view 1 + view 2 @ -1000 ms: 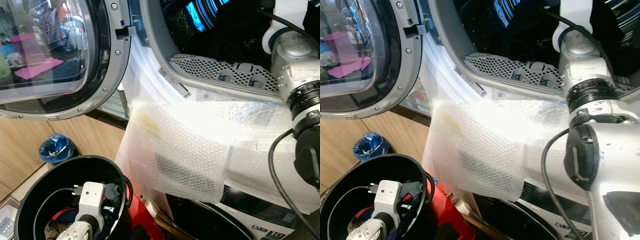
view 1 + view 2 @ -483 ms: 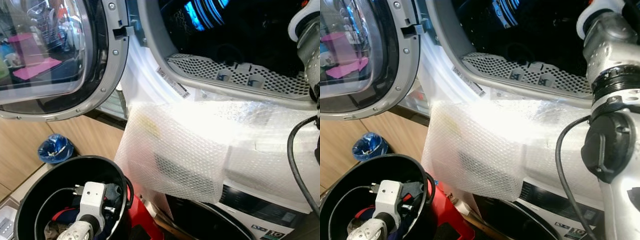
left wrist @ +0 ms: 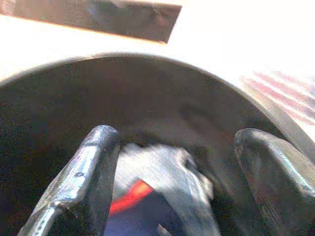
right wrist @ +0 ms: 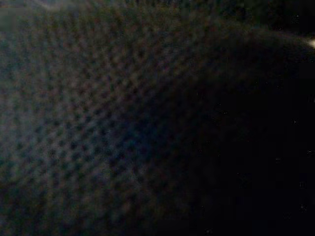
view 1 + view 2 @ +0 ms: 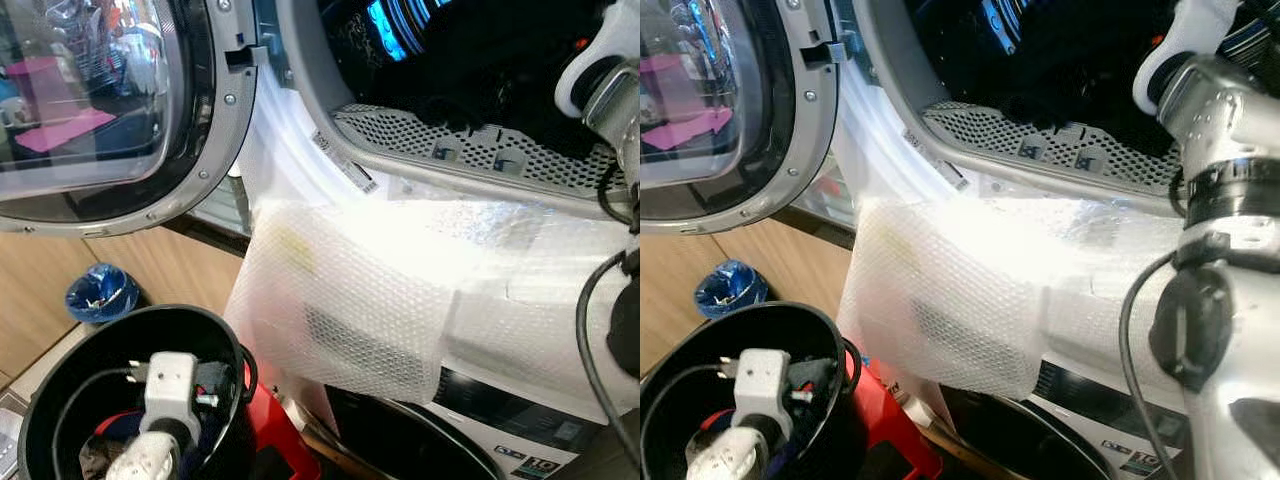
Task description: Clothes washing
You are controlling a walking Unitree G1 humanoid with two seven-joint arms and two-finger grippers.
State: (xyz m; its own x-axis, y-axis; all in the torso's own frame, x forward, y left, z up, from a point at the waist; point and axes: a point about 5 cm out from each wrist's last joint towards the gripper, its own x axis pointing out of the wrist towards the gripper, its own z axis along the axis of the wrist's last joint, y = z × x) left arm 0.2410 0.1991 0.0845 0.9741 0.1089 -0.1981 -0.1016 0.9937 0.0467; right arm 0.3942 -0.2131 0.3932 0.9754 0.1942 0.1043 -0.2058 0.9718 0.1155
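- Left gripper (image 3: 172, 182) inside black bucket (image 5: 70, 365), near left; fingers apart above the clothes (image 3: 162, 169).
- Right arm (image 5: 1215, 200) reaches into washer drum (image 5: 480, 60), far right; finger state cannot be told.

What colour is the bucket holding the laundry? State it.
Black bucket; the left eye view shows it best.

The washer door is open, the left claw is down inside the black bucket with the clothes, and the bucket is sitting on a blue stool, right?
Not quite: the stool under the black bucket is red, as the left eye view shows. The rest holds: the washer door is open, and the left claw is down inside the bucket over the clothes.
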